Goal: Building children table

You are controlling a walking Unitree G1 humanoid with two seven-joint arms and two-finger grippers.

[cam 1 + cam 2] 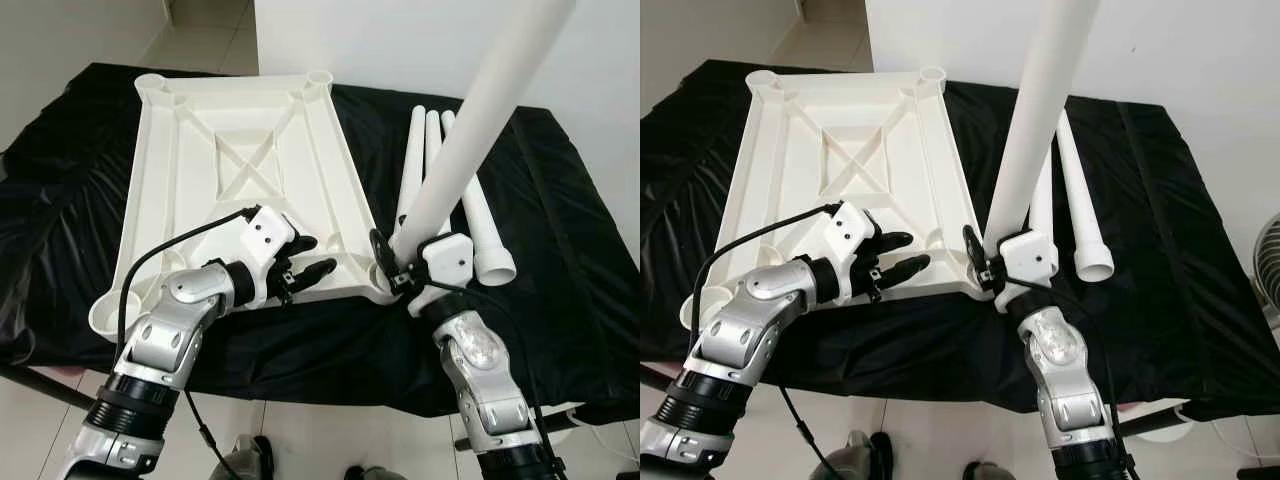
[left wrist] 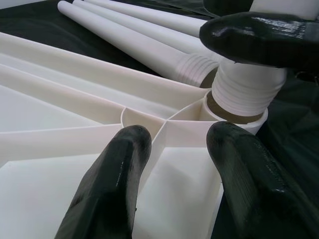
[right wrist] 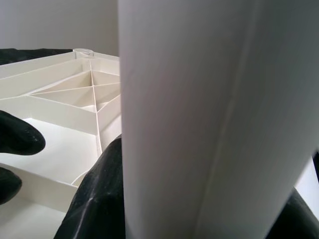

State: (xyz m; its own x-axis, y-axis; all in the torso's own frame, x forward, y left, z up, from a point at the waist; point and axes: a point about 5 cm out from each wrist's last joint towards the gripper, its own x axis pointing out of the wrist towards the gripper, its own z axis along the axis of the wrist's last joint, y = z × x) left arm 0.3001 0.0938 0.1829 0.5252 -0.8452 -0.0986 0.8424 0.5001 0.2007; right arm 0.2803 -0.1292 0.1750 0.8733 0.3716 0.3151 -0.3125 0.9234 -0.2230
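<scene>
Item: white plastic tabletop [image 1: 240, 150], lying underside up on a black cloth [image 1: 560, 270], ribs and four corner sockets exposed. All places below were reckoned from this tabletop.

Item: table leg [image 1: 470, 130], white tube, standing tilted at the tabletop's near right corner socket [image 2: 234, 112], threaded end entering the socket's mouth. The right gripper [image 1: 392, 258] was closed around the leg just above the socket.

Item: left gripper [image 1: 303, 258], fingers [image 2: 112, 189] parted and holding nothing, resting on the tabletop's near edge, pointing toward that same socket.

Item: three spare legs [image 1: 425, 160], lying side by side on the cloth just beside the tabletop's right edge.

Risks, as judged:
- The leg leaned away from the tabletop rather than standing square to it; turned in at that angle, the thread would likely cross and jam.
- The leg was tall and held only near its foot, so its weight could lever it out of the grip or out of the socket.
- The tabletop was not clamped, only touched; twisting the leg might slide it over the cloth and nudge the spare legs.

Not made out:
- How far the thread had gone into the socket; possibly only seated on the rim.
- The leg's upper end, cut off by the frame.
- Whether the left fingers pressed down or merely rested.
</scene>
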